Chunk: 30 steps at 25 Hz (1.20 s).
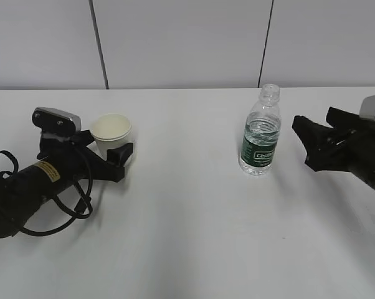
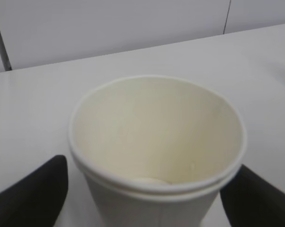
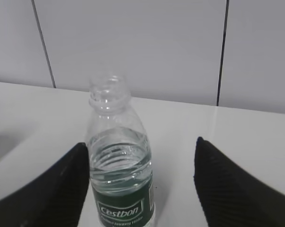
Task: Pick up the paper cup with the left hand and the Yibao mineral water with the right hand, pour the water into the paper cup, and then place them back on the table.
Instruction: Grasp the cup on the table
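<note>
White table [image 1: 187, 237] under grey wall panels, your left gripper [image 1: 116, 156] at left, jaws wide around the upright paper cup [image 1: 111, 132], water bottle [image 1: 260, 132] right of centre, your right gripper [image 1: 309, 142] beside it, jaws wide, not touching.

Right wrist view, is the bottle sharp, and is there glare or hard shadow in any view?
Right wrist view: bottle label readable, neck slightly soft. Left wrist view: cup close and mildly blurred. Exterior view: even light, only faint shadows on the table, no strong glare.
</note>
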Motion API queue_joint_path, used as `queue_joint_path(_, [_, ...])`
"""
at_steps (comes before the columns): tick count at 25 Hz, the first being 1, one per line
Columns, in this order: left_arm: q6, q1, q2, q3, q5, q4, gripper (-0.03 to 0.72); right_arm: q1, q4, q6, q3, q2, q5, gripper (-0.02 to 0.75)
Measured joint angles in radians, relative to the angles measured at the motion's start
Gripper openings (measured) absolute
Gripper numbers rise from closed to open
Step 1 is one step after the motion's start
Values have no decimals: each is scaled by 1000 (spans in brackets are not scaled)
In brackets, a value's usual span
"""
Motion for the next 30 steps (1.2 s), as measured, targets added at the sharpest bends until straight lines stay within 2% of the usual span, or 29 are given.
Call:
queue_joint_path(4, [-1, 0, 3, -1, 0, 0, 587, 0, 0, 0, 0, 34, 0, 511])
queue_joint_path(12, [-2, 0, 3, -1, 1, -5, 461, 0, -42, 0, 0, 43, 0, 511])
queue_joint_path(22, [-2, 0, 3, -1, 1, -5, 454, 0, -74, 3, 0, 84, -2, 516])
queue_joint_path(25, [-2, 0, 3, -1, 0, -6, 454, 0, -78, 6, 0, 86, -2, 559])
queue_joint_path(28, [-2, 0, 3, -1, 0, -6, 454, 0, -78, 6, -18, 99, -2, 645])
queue_joint_path(30, [-2, 0, 3, -1, 0, -6, 454, 0, -79, 6, -27, 108, -2, 658])
